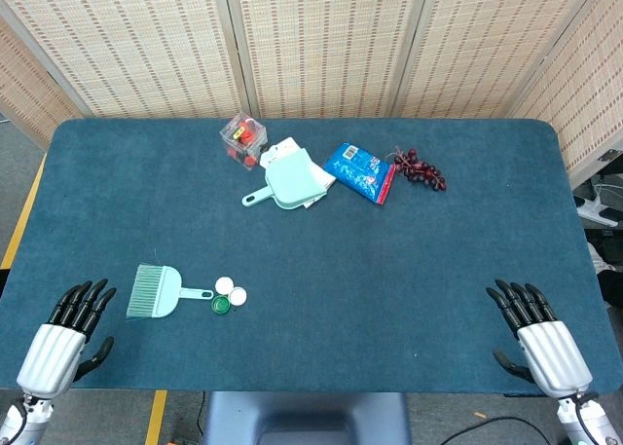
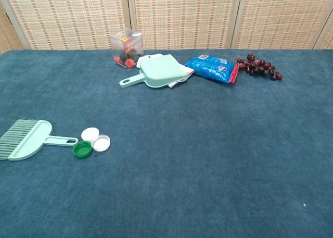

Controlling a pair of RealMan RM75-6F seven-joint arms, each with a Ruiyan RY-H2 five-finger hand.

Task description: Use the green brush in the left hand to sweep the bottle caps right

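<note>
A pale green brush (image 1: 158, 292) (image 2: 26, 139) lies flat on the blue table, bristles to the left and handle pointing right. Right at its handle tip sit three bottle caps: two white caps (image 1: 232, 290) (image 2: 95, 138) and one green cap (image 1: 221, 305) (image 2: 82, 149). My left hand (image 1: 66, 341) hovers over the table's near left corner, fingers spread, holding nothing, a short way left of the brush. My right hand (image 1: 541, 341) hovers over the near right corner, fingers apart and empty. Neither hand shows in the chest view.
At the back of the table (image 1: 389, 270) lie a pale green dustpan (image 1: 288, 181) (image 2: 158, 71) over white paper, a clear box of small items (image 1: 243, 138) (image 2: 126, 48), a blue snack bag (image 1: 361, 171) (image 2: 213, 67) and a bunch of dark grapes (image 1: 421, 169) (image 2: 258, 66).
</note>
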